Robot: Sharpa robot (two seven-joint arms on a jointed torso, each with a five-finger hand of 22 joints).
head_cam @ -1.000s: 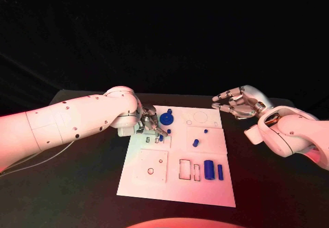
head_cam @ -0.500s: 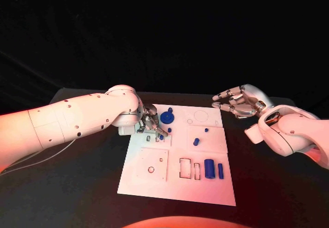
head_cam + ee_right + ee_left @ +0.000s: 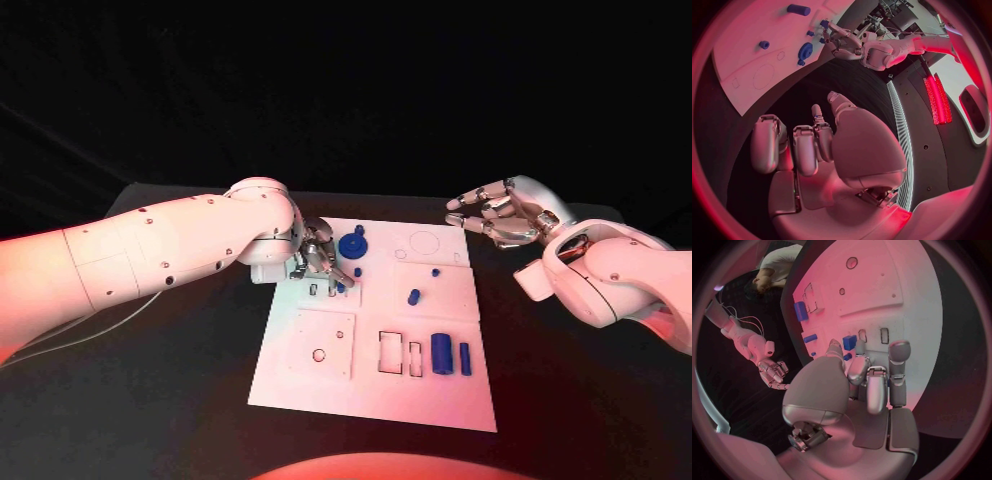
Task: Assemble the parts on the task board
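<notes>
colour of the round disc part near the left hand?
Blue. The round disc part stands on the white task board beside the left hand; head view shows it best.

Left silver many-fingered hand (image 3: 864, 385) hovers low over the white plastic task board (image 3: 898, 295), fingertips (image 3: 899, 351) just at a small blue block part (image 3: 849, 342) near two rectangular slots. A larger blue rectangular part (image 3: 801, 310) sits further along. Right silver hand (image 3: 772, 372) hangs off the board, fingers curled, holding nothing.
</notes>
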